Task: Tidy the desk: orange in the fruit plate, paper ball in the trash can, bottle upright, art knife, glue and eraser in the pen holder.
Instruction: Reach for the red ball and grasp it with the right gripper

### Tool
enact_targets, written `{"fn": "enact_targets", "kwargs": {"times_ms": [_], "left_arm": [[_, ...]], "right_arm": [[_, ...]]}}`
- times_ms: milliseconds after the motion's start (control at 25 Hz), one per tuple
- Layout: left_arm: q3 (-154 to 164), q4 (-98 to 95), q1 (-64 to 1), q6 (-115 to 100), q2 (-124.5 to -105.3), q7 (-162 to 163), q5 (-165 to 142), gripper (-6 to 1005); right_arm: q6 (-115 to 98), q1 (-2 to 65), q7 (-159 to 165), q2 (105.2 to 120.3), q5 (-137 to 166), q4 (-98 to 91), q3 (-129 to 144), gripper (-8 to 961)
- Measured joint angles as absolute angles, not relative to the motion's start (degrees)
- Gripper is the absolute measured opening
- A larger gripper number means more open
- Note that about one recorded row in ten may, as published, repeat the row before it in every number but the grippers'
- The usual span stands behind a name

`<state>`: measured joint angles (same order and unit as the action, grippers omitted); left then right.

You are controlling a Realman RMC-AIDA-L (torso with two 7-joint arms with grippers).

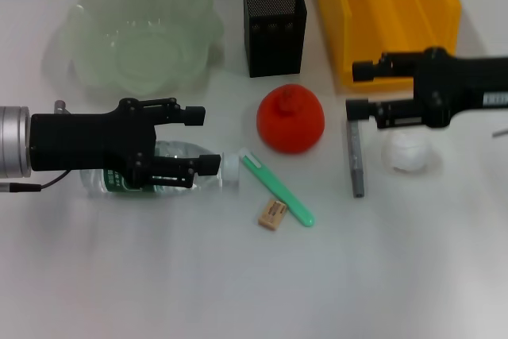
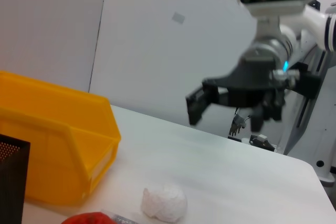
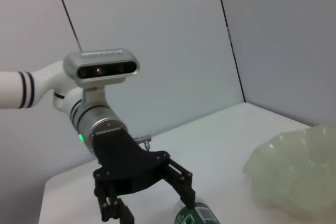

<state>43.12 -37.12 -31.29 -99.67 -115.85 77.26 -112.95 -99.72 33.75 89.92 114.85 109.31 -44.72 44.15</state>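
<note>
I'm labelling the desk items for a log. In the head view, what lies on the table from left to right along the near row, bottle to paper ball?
bottle → green tool → orange → grey bar → paper ball. The eraser overlaps the green tool's span, so it is left out.

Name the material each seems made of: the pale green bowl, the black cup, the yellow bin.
The fruit plate looks like translucent plastic or glass; the table shows through. The pen holder looks like black metal mesh, with fine holes. The trash can looks like glossy moulded plastic.
</note>
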Motion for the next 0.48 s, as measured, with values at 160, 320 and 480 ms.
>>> {"fn": "enact_targets", "kwargs": {"times_ms": [160, 320, 480], "left_arm": [[43.2, -37.1, -31.2, -99.7, -115.97, 77.0, -113.0, 846], [43.2, -36.9, -31.1, -99.7, -116.06, 76.9, -113.1, 846], [43.0, -36.7, -31.1, -99.7, -116.10, 76.8, -113.0, 846]], "right_arm": [[-100.3, 36.9, 98.9, 114.59, 112.8, -49.6, 44.7, 733], [-100.1, 40.9, 104.2, 114.35, 118.3, -50.9, 44.7, 732], [-98.8, 42.6, 106.3, 114.53, 121.7, -51.2, 44.8, 731]]}}
